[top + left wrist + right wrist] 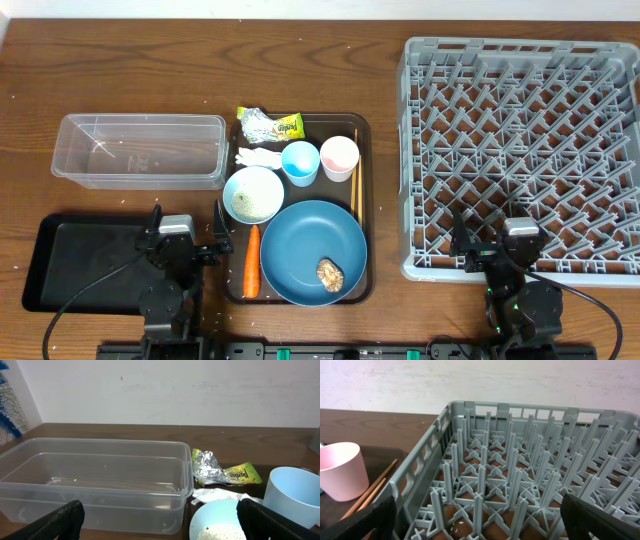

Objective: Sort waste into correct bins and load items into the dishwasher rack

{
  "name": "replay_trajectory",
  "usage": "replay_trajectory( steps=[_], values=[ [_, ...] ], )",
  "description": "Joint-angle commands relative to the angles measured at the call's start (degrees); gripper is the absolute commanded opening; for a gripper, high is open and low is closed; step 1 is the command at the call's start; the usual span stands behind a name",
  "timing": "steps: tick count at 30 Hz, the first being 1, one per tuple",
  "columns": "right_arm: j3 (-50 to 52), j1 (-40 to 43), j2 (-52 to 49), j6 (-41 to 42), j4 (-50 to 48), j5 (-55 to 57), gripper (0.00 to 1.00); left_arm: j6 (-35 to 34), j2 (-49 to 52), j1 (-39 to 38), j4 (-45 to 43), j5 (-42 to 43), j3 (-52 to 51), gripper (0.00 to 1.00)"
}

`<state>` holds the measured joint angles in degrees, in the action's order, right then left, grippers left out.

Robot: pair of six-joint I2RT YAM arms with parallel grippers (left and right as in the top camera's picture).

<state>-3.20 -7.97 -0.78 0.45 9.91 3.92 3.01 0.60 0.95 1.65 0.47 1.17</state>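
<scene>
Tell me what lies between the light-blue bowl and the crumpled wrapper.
The white napkin lies between the bowl and the wrapper, as the overhead view shows.

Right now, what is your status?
Left gripper, right gripper: jaws open, empty. Plate, bowl, blue cup, pink cup on tray. Rack empty, nothing blocking.

bench (200,60): brown wood, clear grain, low sheen. clear tub (140,150): transparent plastic, smooth, glossy. black tray (70,265): smooth plastic, slight gloss. dishwasher rack (520,130): grey plastic, matt. wrapper (268,125): crinkled silver foil, shiny, plus yellow-green printed film. napkin (256,157): white paper, crumpled, matt. blue plate (300,240), light-blue bowl (262,185), light-blue cup (299,162), pinkish cup (339,157): all smooth; plastic or ceramic, can't tell. chopsticks (355,175): pale bare wood. serving tray (367,200): dark brown, smooth. carrot (252,262): matt orange skin.
</scene>
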Motion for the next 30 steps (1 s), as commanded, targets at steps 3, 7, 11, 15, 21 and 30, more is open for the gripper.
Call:
replay_trajectory(
  steps=[3, 7, 11, 15, 21, 30],
  values=[
    [0.33, 0.87, 0.28, 0.59, -0.15, 0.57, 0.99, -1.77, 0.02, -0.09, 2.43, -0.87, -0.94, 0.98],
    [0.33, 0.87, 0.28, 0.59, -0.15, 0.59, 0.99, -1.77, 0.02, -0.09, 2.32, 0.76, -0.94, 0.98],
    [0.33, 0.87, 0.28, 0.57, -0.68, 1.46, 0.99, -1.77, 0.02, -0.09, 1.14, 8.22, -0.94, 0.98],
    [0.31, 0.87, 0.28, 0.87, -4.81, -2.75, 0.99, -5.84, 0.02, -0.09, -2.29, 16.0, -0.35, 0.98],
    [-5.6, 0.87, -1.9, 7.74, -7.13, -6.32, 0.99, -8.26, 4.24, -0.07, 0.55, 15.8, 9.33, 0.98],
    [-30.62, 0.87, -27.89, 10.43, 9.53, -8.13, 0.99, -8.22, 34.97, -0.09, 20.65, 17.11, 39.01, 0.98]
  ],
)
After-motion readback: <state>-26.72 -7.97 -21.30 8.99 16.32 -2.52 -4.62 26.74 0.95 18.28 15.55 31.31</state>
